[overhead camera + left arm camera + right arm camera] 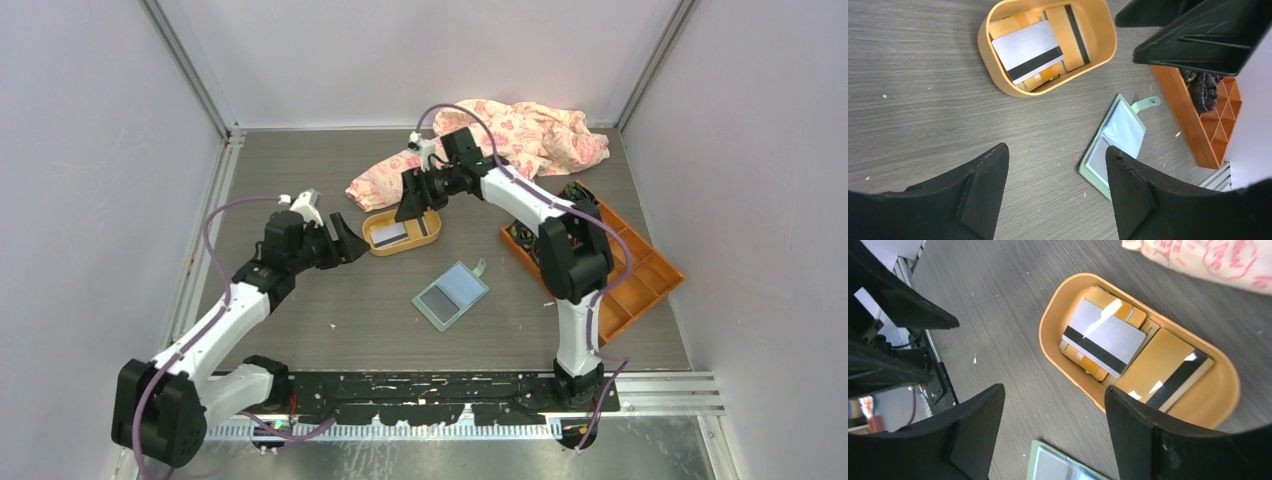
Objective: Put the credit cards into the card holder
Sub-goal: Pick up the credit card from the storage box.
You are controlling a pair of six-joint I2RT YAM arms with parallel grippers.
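Observation:
The pale green card holder lies open and flat on the table, and shows in the left wrist view and at the bottom of the right wrist view. The credit cards lie in an orange oval tray. A silver card with a dark stripe lies on top, beside a gold striped card. My left gripper is open and empty, left of the tray. My right gripper is open and empty, above the tray's far side.
An orange compartmented box with dark items stands at the right. A pink patterned cloth lies at the back. The enclosure walls close in on both sides.

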